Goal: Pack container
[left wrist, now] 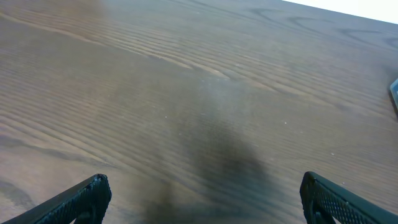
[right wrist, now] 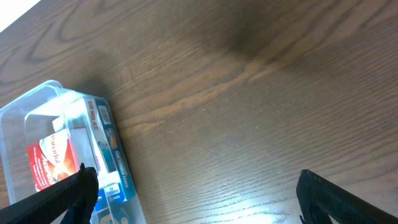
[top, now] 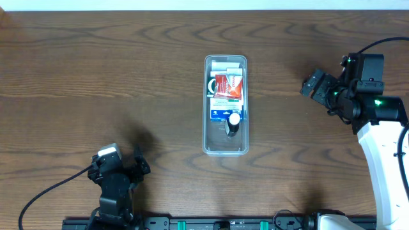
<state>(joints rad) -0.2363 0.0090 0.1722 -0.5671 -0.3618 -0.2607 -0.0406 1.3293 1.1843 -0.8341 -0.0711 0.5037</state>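
Observation:
The clear plastic container (top: 225, 148) stands upright in the middle of the table. It holds a red packet (top: 229, 85), a blue-and-white carton (top: 225, 110), white items at the far end, and a small dark bottle with a white cap (top: 234, 121). The container also shows in the right wrist view (right wrist: 43, 99), with the red packet (right wrist: 53, 163) and the carton (right wrist: 112, 162) inside. My right gripper (top: 314, 85) is open and empty, well to the right of the container. My left gripper (top: 142, 163) is open and empty near the front left, above bare wood.
The table (top: 96, 76) is dark brown wood. A black rail (top: 211, 223) runs along the front edge. The right arm's white link (top: 386, 160) and a cable stand at the right edge. A cable trails from the left arm at the front left.

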